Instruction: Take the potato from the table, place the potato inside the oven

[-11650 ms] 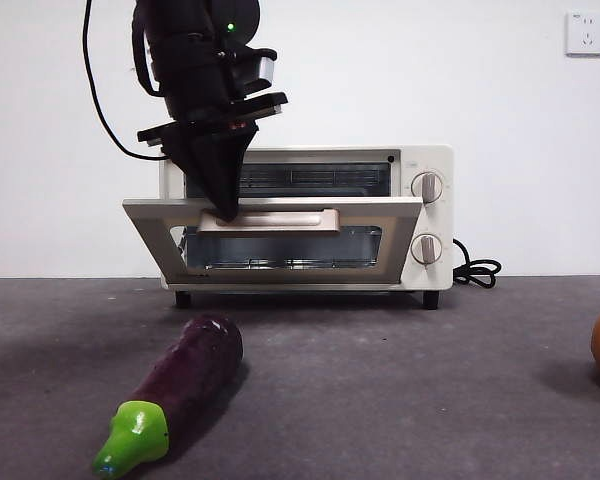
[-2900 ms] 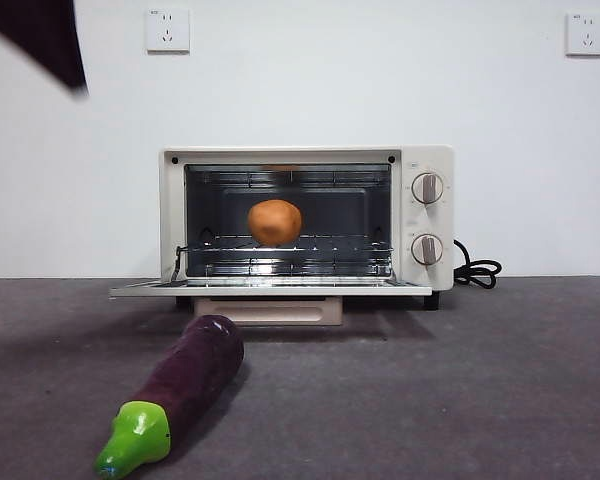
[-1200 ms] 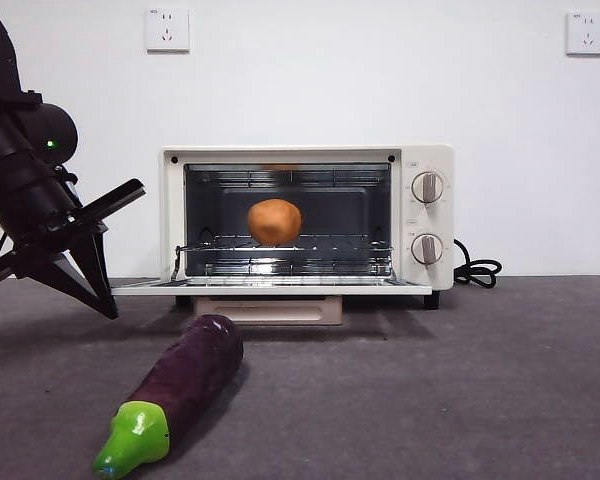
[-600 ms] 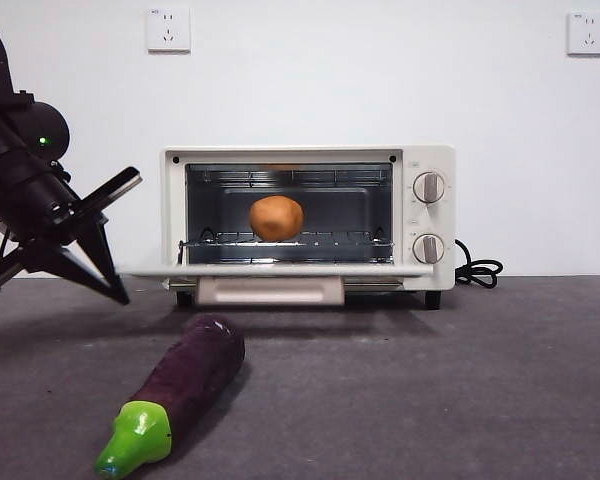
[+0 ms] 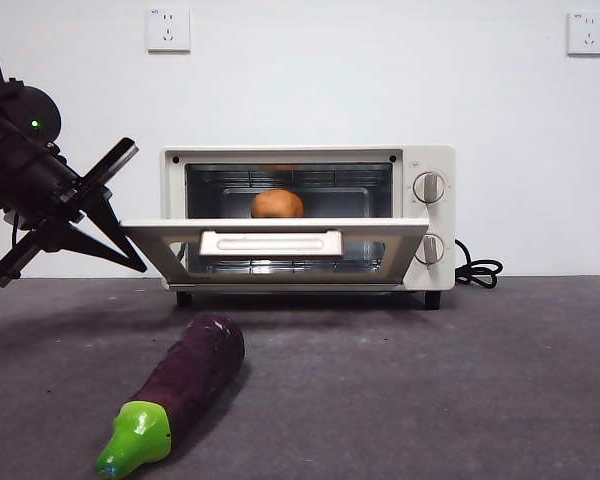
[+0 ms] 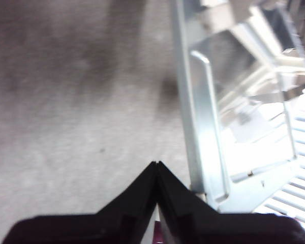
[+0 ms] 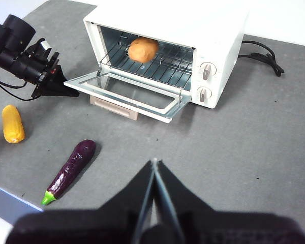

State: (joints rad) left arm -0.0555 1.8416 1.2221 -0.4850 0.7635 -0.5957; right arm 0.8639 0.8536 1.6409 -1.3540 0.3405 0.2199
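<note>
On the wire rack inside the cream-white boxy toaster oven (image 5: 425, 165) sits the roundish orange-brown matte potato (image 5: 277, 205), whole and unmarked, its lower half hidden in the front view behind the half-raised glass door (image 5: 280, 243). The left gripper (image 5: 130, 262), jaws pressed together and holding nothing, is at the door's left corner, where a tip pushing off-centre could slip off and let the door drop open. The right gripper (image 7: 154, 165), jaws likewise together and empty, hangs high above the dark grey table (image 5: 430, 380), well clear of the long purple eggplant (image 5: 180, 385).

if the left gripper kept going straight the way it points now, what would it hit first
Most likely the oven door: the left gripper, jaws shut, sits right at the half-raised door's left edge, tips aimed toward it. Depth is unclear, so it might slip just under.
</note>
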